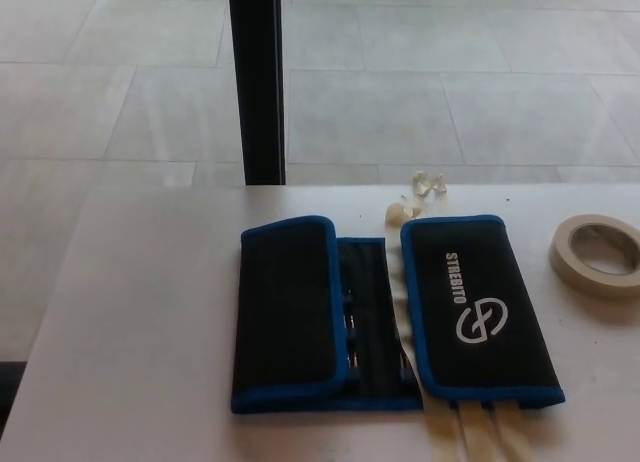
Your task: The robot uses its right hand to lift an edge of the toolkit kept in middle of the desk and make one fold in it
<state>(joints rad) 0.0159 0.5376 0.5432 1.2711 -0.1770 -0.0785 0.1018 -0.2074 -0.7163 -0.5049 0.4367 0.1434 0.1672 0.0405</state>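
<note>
A black toolkit [390, 312] with blue trim lies in the middle of the white desk [140, 332]. Its right flap [480, 307], printed with a white STREBITO logo, is folded over flat. The left flap [288, 307] is folded over too. Between them a narrow strip of the black inside [372, 317] shows. Neither of my hands appears in the head view.
A roll of beige tape [597, 255] lies at the desk's right edge. Small pale plastic bits [412, 197] sit behind the toolkit, and pale strips [485, 432] poke out below its right flap. A black post [258, 82] stands beyond the desk on a tiled floor.
</note>
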